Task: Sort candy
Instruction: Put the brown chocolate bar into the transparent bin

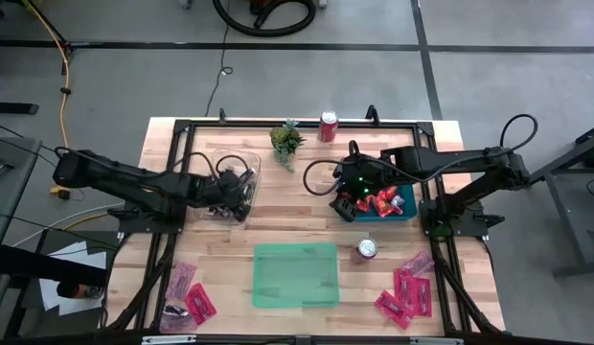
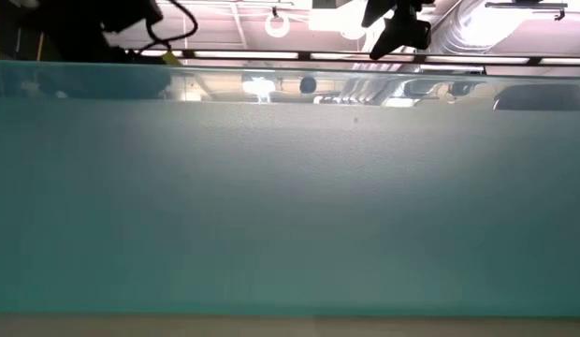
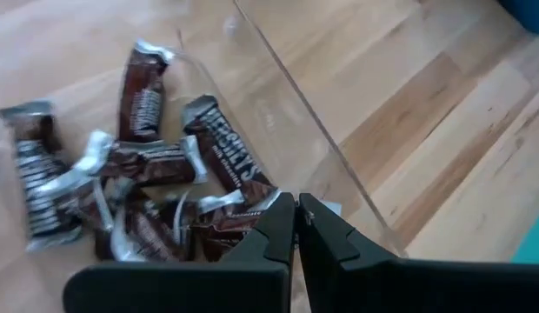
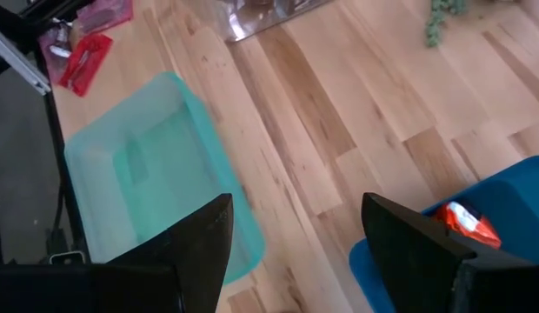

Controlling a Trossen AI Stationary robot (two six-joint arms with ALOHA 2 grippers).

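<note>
Jaws of the left gripper (image 3: pixel 296 228) we see pressed together, empty, above the brown-and-silver bars (image 3: pixel 148 174) in the clear tray (image 1: pixel 235 163). Right gripper (image 4: pixel 296 239) jaws stand spread above the blue tray (image 1: pixel 404 206) holding red-orange packets (image 1: pixel 383 200). Pink-red packets (image 1: pixel 407 290) lie on the surface (image 1: pixel 278 206) beside a green tray (image 1: pixel 295 275).

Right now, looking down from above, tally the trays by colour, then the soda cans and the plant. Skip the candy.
Clear tray: 1
Blue tray: 1
Green tray: 1
Soda cans: 2
Plant: 1
Total: 6
</note>
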